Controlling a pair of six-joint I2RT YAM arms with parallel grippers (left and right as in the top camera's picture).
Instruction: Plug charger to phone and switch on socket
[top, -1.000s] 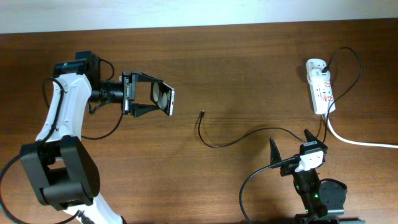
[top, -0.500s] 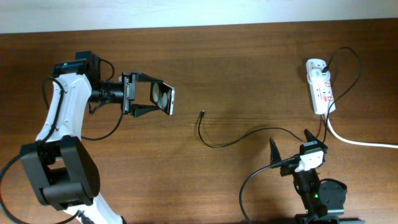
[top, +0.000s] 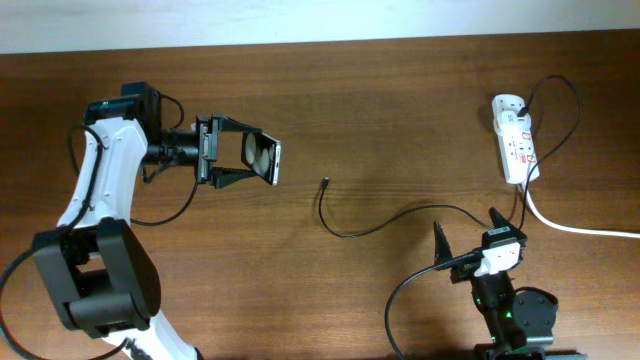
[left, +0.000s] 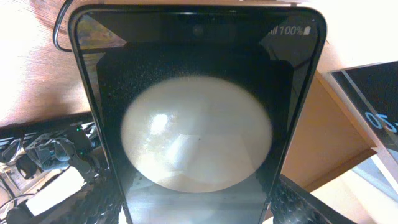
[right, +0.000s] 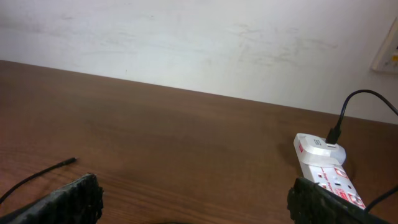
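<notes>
The phone, slim and black, is raised on its edge off the table at the left, with my left gripper shut on its two sides. In the left wrist view the phone fills the frame between the fingers, its glossy face showing a large pale round reflection. The charger, a thin black cable, lies loose mid-table with its plug tip apart from the phone. Its other end runs to the white socket at the far right. My right gripper stands open and empty near the front edge, with the socket ahead on its right.
A thick white cord leaves the socket toward the right edge. The charger's tip lies ahead and left of the right fingers. The right arm's base sits at the front edge. A pale wall borders the table's far side.
</notes>
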